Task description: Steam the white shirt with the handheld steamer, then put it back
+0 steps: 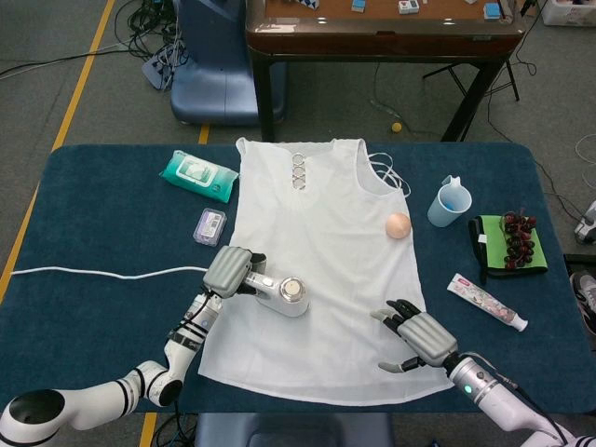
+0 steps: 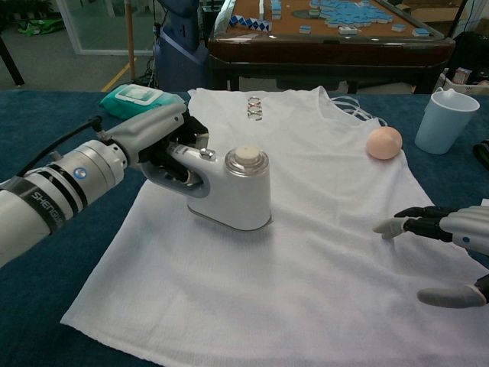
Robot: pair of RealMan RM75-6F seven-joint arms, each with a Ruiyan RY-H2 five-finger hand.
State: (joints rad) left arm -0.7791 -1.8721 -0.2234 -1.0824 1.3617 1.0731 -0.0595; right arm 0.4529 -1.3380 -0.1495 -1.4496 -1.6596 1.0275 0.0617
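Your left robot hand (image 2: 164, 145) grips the steamer (image 2: 233, 187), standing on the white shirt (image 1: 326, 270). Your right robot hand (image 1: 419, 335) rests open on its lower right. Only the head view shows the toothpaste (image 1: 486, 301).

The white shirt (image 1: 321, 270) lies flat at the centre of the frame on the dark blue counter (image 1: 93, 233). My left robot hand (image 1: 228, 272) grips the handheld steamer (image 1: 284, 296), which rests on the shirt left of centre. My right robot hand (image 1: 419, 335) rests on the shirt at lower right, fingers spread, holding nothing. A peach-coloured ball (image 1: 398, 224) sits on the shirt's right side. A wipes pack (image 1: 198, 175) lies at upper left; a blue cup (image 1: 450, 201) stands at upper right.
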